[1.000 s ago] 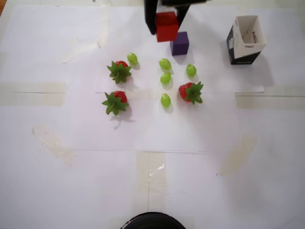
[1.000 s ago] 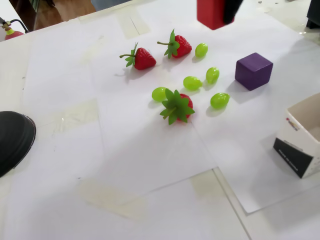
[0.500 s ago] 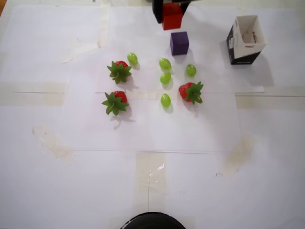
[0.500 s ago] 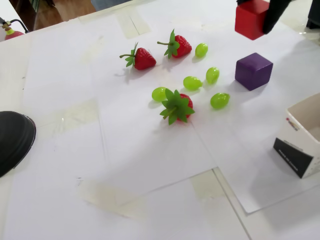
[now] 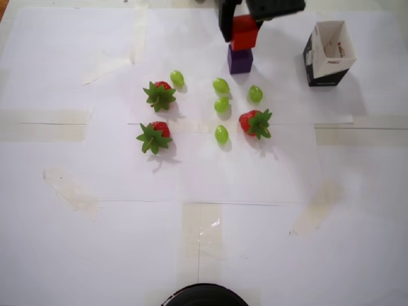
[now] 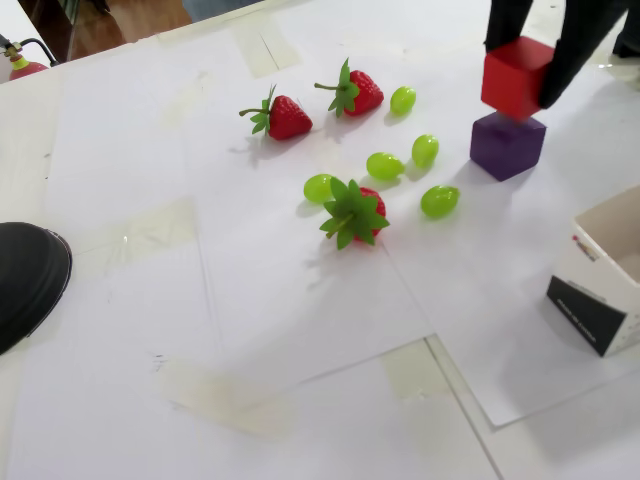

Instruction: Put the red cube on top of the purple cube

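The red cube (image 5: 244, 33) (image 6: 514, 78) is held between my black gripper's (image 5: 243, 29) (image 6: 524, 70) two fingers, directly over the purple cube (image 5: 240, 61) (image 6: 507, 146). In the fixed view its lower edge sits at or just above the purple cube's top face; I cannot tell whether they touch. The red cube hides only the back part of the purple cube's top in the overhead view. The gripper is shut on the red cube, one finger on each side.
Three strawberries (image 5: 159, 95) (image 5: 153, 136) (image 5: 256, 122) and several green grapes (image 5: 221, 85) lie just in front of the cubes. An open black-and-white carton (image 5: 328, 52) (image 6: 606, 285) stands to the right. A dark round object (image 6: 25, 280) sits at the table's near edge.
The gripper has carried the red cube from above and beside the purple cube down to directly over it, close to its top face.
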You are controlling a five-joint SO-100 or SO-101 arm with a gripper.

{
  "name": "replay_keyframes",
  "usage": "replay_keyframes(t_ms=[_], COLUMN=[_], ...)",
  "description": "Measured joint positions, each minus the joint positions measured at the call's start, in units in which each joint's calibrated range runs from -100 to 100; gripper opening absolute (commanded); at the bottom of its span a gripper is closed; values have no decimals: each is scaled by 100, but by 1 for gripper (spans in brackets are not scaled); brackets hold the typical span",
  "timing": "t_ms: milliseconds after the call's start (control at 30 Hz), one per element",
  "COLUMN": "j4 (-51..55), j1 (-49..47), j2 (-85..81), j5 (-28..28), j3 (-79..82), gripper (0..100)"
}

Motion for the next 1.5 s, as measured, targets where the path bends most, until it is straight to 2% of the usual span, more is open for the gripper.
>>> replay_keyframes(t_ms=[1033, 1500], j4=[-593, -648], j1=[-45, -150], j2=[354, 391], j5=[0, -147], j3=[335, 335], gripper=[4, 26])
